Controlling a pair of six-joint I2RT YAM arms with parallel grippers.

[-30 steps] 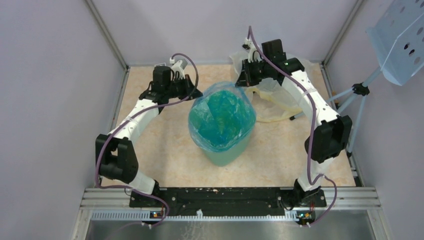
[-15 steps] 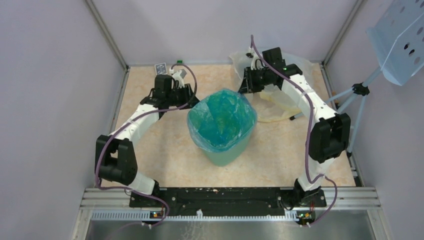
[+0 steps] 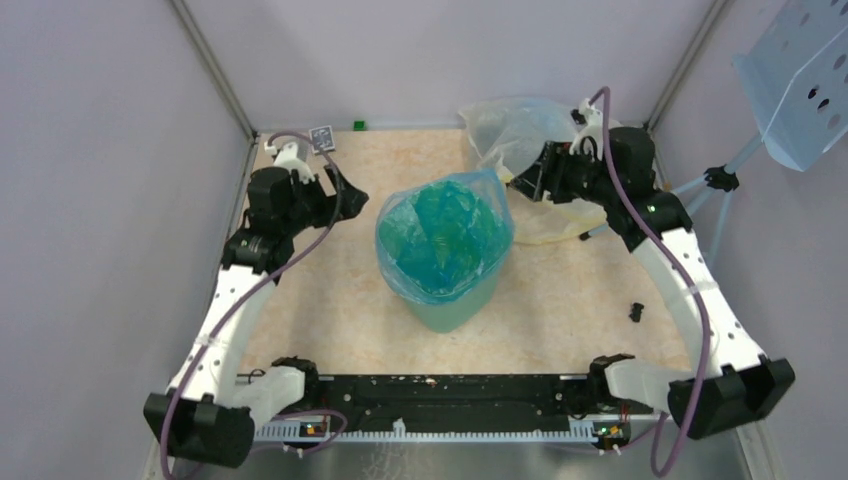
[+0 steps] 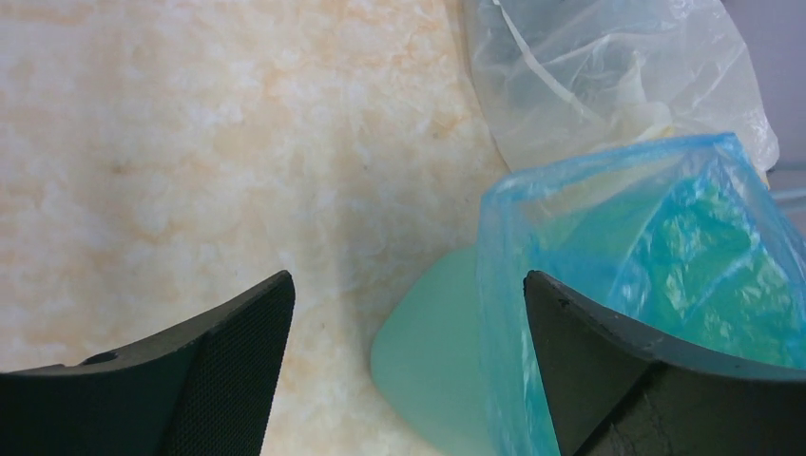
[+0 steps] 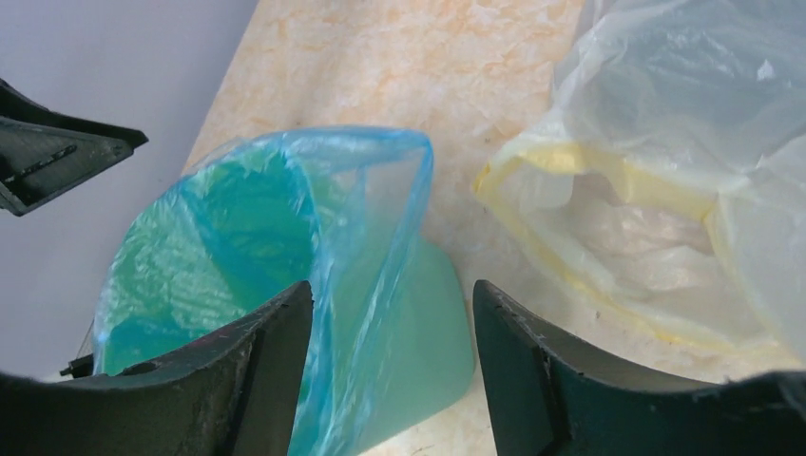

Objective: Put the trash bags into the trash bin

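Table (image 3: 320, 310) carries everything. The clear bag (image 3: 505, 125) lies crumpled on it, just beside and behind the right gripper (image 5: 392, 294), and is no part of the job.

The bin (image 3: 455, 312) stands between the two grippers, ahead of both sets of fingers and lower than them, and touches neither.

The bag (image 3: 440, 230) is already in the bin. It lines the inside, and its top is turned out over the rim on the side away from the grippers. On the side toward the grippers the film stands up loose above the rim, with a peaked corner nearest the right gripper. My read is that the task is nearly done. What looks left is pressing that raised edge down over the rim, if anything.

Orientation: the bin is upright, with its rim up and its narrower base on the table. The bag's mouth opens straight up. Its long axis runs vertically, the same as the bin's. I see no lean.

Left gripper (image 4: 407, 285): jaws spread wide with nothing between them, only table and bin wall showing below. It sits well apart from the bag.

Right gripper: jaws also apart and empty, with the bag's peak showing through the gap but not touched.

A small black bit (image 3: 636, 311) lies on the table beside the right arm. I can't tell what it is.
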